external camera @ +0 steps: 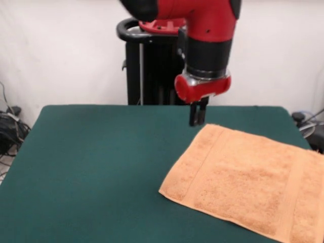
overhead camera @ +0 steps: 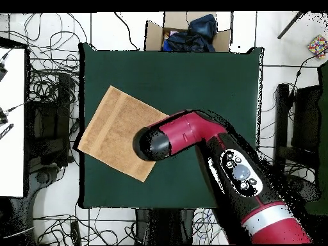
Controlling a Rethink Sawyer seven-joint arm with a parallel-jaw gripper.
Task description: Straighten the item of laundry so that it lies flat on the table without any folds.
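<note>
The item of laundry point(external camera: 248, 185), a light orange towel with woven bands near its short ends, lies spread flat and turned at an angle on the green table point(external camera: 96, 167). From above, the item of laundry point(overhead camera: 118, 131) sits by the table's point(overhead camera: 205, 83) left side, one corner reaching that edge. My gripper point(external camera: 198, 115) hangs just above the towel's far corner, holding nothing that I can see. In the overhead view the red arm's wrist point(overhead camera: 154, 144) covers the gripper and the towel's right corner.
A cardboard box point(overhead camera: 154, 35) holding dark clothes stands beyond the table's top edge in the overhead view. Cables point(overhead camera: 51, 90) lie on the floor at the left, beside a white surface point(overhead camera: 11, 122). More cables point(external camera: 7, 129) show in the front view.
</note>
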